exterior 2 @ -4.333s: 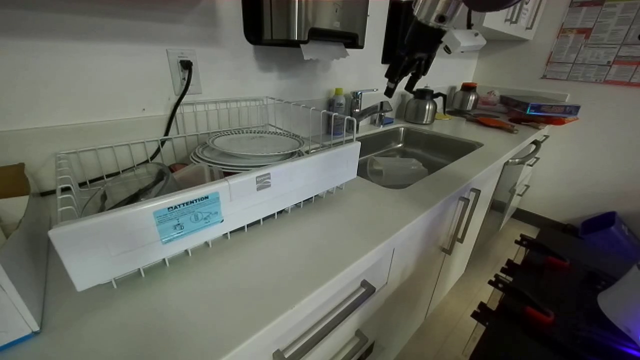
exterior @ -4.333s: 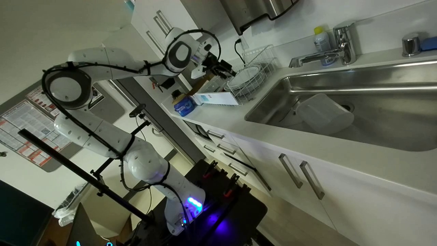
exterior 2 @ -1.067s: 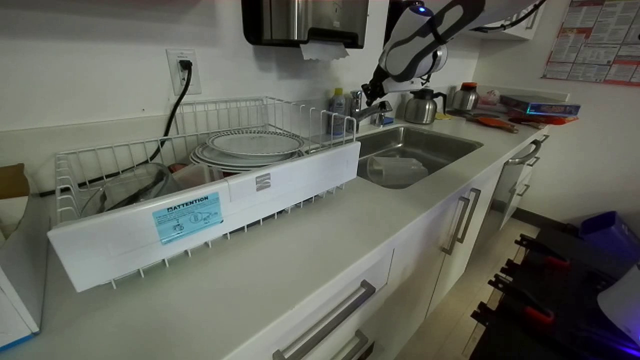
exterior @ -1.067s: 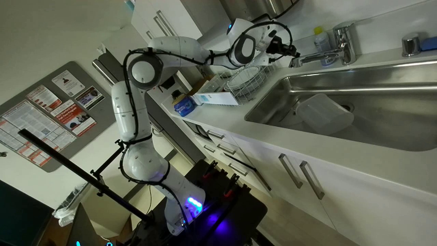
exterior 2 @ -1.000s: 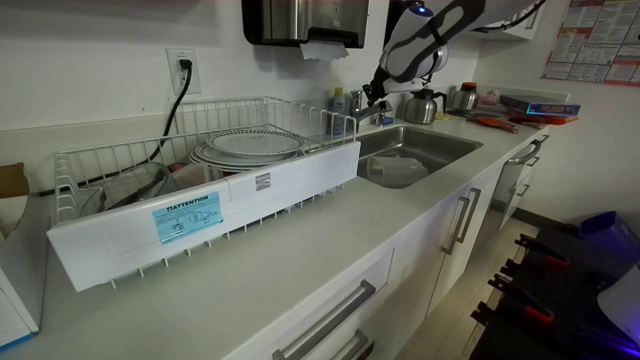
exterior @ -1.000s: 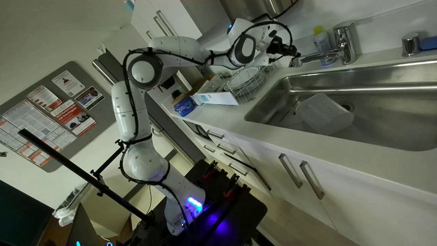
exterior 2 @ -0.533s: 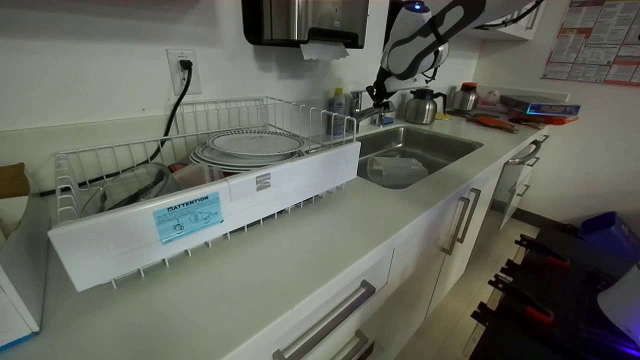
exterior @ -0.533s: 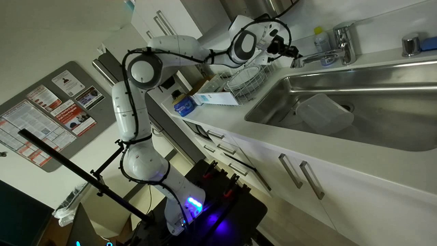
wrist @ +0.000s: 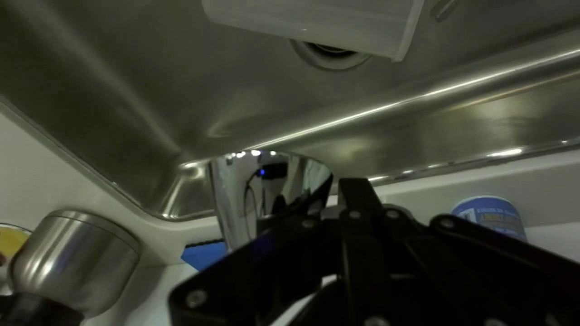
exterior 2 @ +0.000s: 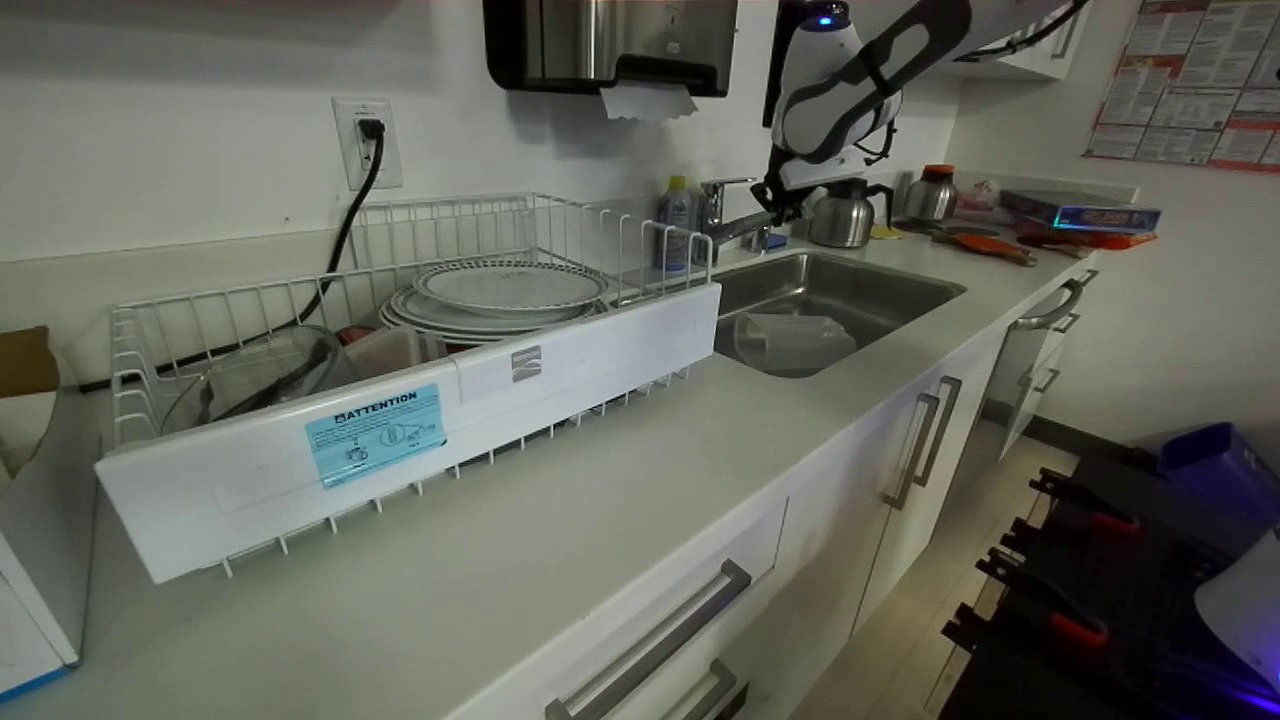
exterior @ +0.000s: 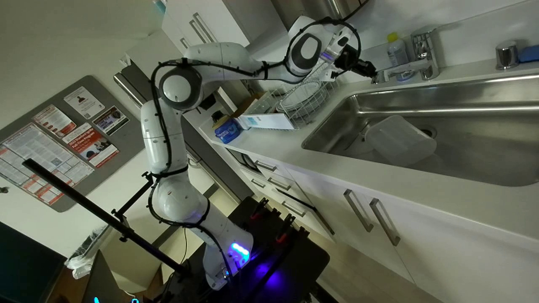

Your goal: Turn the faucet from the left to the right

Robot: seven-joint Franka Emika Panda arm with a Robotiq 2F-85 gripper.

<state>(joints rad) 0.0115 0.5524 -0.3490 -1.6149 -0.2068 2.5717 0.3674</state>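
In an exterior view, the shiny faucet (exterior: 427, 62) stands upright behind the sink (exterior: 492, 147), with its thin spout (exterior: 406, 68) poking out to the left. The black gripper (exterior: 373, 70) is at the spout's tip, on the side near the dish rack (exterior: 273, 121). I think it is there so it can shove the spout to the right; the tip should be the easiest place to turn it from. In an exterior view, the gripper (exterior 2: 776, 203) covers the spout's end, and a clear tub (exterior 2: 795, 343) lies low in the sink, so it should not get bumped. In the wrist view, the fingers (wrist: 359, 194) are pinched together and I see nothing between them. The spout (wrist: 240, 199) is just beside them, so this looks like a push, not a grab. I can't tell if they touch. They might slip on the smooth metal.
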